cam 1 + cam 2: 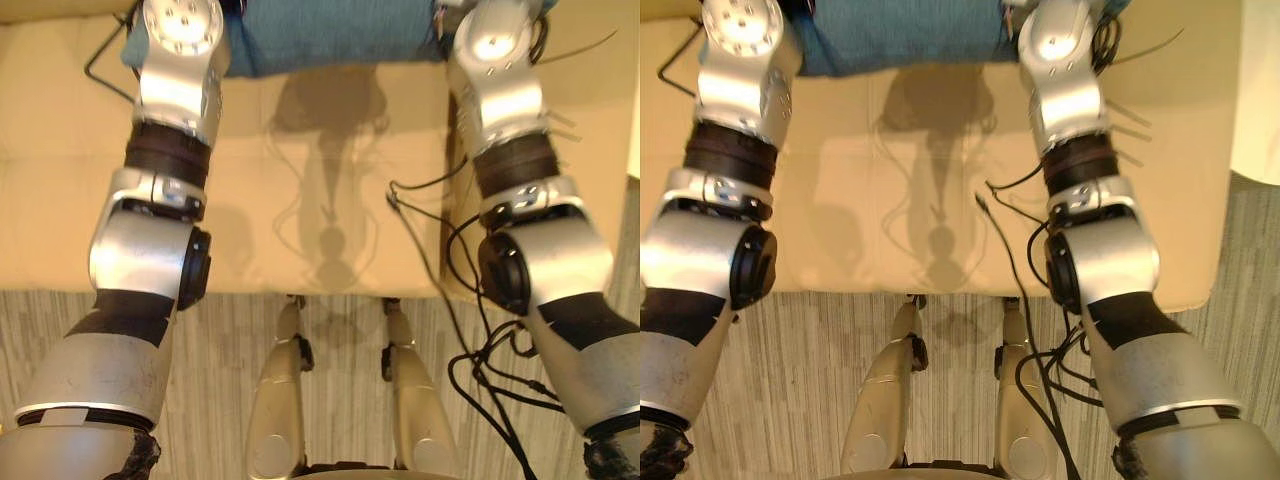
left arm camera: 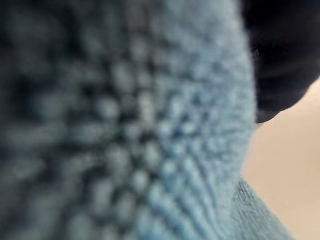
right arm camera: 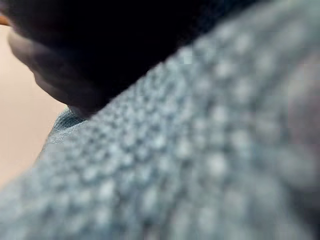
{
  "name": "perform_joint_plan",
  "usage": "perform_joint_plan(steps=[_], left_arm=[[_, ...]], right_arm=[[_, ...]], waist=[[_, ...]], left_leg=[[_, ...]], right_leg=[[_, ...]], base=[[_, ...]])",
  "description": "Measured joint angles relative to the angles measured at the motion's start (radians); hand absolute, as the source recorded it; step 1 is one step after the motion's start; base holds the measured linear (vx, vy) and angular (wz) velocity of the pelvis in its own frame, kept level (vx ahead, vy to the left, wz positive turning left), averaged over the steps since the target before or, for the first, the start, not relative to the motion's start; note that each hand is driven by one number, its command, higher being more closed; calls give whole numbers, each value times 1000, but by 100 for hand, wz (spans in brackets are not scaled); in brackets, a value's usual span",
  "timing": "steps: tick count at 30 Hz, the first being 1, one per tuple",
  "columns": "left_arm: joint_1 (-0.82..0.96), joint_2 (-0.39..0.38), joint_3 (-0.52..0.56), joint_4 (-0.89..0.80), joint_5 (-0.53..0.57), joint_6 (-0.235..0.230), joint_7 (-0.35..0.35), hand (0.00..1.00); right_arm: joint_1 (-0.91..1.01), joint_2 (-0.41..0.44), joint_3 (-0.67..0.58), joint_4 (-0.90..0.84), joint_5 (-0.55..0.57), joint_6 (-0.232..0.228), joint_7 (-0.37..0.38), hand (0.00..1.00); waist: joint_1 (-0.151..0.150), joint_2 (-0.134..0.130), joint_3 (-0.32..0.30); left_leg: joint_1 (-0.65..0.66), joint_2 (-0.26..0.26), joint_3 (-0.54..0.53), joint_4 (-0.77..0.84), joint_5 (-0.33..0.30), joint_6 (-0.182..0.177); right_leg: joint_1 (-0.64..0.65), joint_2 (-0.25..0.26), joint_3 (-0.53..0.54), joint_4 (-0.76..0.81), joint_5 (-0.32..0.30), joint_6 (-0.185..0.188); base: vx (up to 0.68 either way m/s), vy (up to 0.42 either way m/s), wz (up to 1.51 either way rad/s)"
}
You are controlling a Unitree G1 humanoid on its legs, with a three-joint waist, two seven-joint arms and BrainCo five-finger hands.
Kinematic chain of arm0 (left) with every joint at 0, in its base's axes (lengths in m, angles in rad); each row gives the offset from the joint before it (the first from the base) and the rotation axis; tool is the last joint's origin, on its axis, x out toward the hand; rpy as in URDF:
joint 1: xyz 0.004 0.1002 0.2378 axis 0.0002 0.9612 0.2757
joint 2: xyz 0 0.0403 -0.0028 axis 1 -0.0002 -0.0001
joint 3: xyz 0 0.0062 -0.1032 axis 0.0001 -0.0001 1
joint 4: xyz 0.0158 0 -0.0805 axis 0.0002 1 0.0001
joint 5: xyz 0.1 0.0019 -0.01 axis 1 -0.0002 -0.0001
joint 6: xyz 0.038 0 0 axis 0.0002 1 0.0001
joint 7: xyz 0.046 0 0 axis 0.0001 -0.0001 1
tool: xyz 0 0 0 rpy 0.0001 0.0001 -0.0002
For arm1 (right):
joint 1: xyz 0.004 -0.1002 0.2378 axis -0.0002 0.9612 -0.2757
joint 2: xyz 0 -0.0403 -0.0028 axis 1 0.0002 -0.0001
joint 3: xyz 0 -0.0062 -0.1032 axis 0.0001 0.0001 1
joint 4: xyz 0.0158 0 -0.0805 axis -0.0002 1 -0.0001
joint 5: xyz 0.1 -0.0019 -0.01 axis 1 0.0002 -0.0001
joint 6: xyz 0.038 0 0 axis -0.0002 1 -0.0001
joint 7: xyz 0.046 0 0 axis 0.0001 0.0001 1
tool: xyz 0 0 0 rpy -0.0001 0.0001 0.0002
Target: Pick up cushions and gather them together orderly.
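Blue cushion [image 1: 330, 35] is at top centre, by the far part of the beige seat [image 1: 60, 200], between both arms. Left hand [image 2: 282, 55] and right hand [image 3: 115, 35] sit close against its knit; grip cannot be told. Open seat surface runs from the cushion's lower edge to the seat's front edge, where it meets the striped carpet [image 1: 340, 400].

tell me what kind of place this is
Probably a living room or lounge: a wide tan upholstered seat, a blue knitted cushion by its far part, and striped grey carpet on the floor in front.
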Motion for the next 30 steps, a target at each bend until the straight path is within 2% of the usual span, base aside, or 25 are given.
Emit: perform_joint_plan(steps=[3, 6, 7, 12, 15, 18, 20, 22, 26, 28, 29, 30], left_arm=[[-18, -8, 38, 28, -11, 0, -6, 0], [-5, -33, 62, 45, -49, 0, -19, 0], [39, -64, 99, 45, -66, 0, -36, 0], [245, -133, 132, 43, -127, 1, -73, 0], [384, -160, 108, 41, -126, 1, -99, 0], [460, -134, 86, 34, -123, 1, -123, 0], [474, -102, 86, 24, -115, 1, -139, 0], [507, -59, 86, -35, -103, 0, -140, 0], [683, 1, 95, -288, -87, -17, -139, 0], [877, -3, 100, -471, -88, -46, -153, 0], [935, -11, 99, -510, -88, -56, -164, 0], [1064, -35, 96, -568, -88, -69, -181, 0]], right_arm=[[-22, -24, 8, 38, 52, -2, 12, 0], [-12, -42, 30, 40, 115, -1, 38, 0], [25, -50, 50, 39, 139, 0, 54, 0], [206, -41, 95, -14, 197, 16, 77, 0], [337, -32, 94, -73, 198, 5, 85, 0], [427, -36, 83, -107, 208, -22, 109, 0], [473, -38, 66, -129, 217, -29, 135, 0], [536, -40, 63, -175, 231, -30, 155, 0], [798, -43, 41, -409, 237, -37, 191, 0], [1018, -41, 34, -604, 233, -54, 230, 0], [1080, -39, 34, -644, 231, -61, 244, 0], [1204, -22, 36, -687, 223, -75, 265, 0]], waist=[[-1, -1, 13], [0, 0, 51], [-1, -1, 52], [2, -1, 52], [-2, -1, 52], [-1, -1, 52], [-1, -1, 52], [-1, -1, 52], [5, -1, 52], [8, -3, 47], [8, -4, 39], [10, -9, -18]], left_leg=[[-56, 0, -13, 0, 5, 0], [-66, 0, -16, 0, 5, 0], [-73, 0, -20, 0, 5, -1], [-55, 2, -11, 0, 5, -1], [3, 0, -7, 0, 4, -2], [40, 6, -11, 0, -20, -30], [47, 7, -12, 0, -22, -31], [57, 6, -11, 0, -24, -29], [147, 9, -11, 0, -26, -25], [233, 5, -11, 22, -50, -19], [244, 4, -11, 46, -69, -18], [243, -2, -13, 86, -106, -19]], right_leg=[[-46, 0, -23, 0, 0, 0], [-49, 0, -42, 0, 0, 0], [-54, 0, -52, 1, 0, 0], [-48, 1, -52, 22, -5, -2], [-20, -1, -46, 77, -48, -4], [-15, 4, -39, 135, -79, -5], [-11, 4, -32, 135, -80, -4], [-2, 1, -25, 135, -79, -3], [78, -4, -26, 156, -101, 3], [144, -7, -33, 230, -163, 2], [158, -8, -38, 251, -183, 1], [161, -14, -43, 283, -215, 0]], base=[[29, 84, 11], [37, 112, 8], [26, 111, 8], [6, 101, -1], [-44, 71, -3], [-88, 22, -6], [-111, 15, -5], [-108, 10, -4], [-49, -20, 4], [38, -78, 21], [67, -88, 24], [94, -84, 16]])
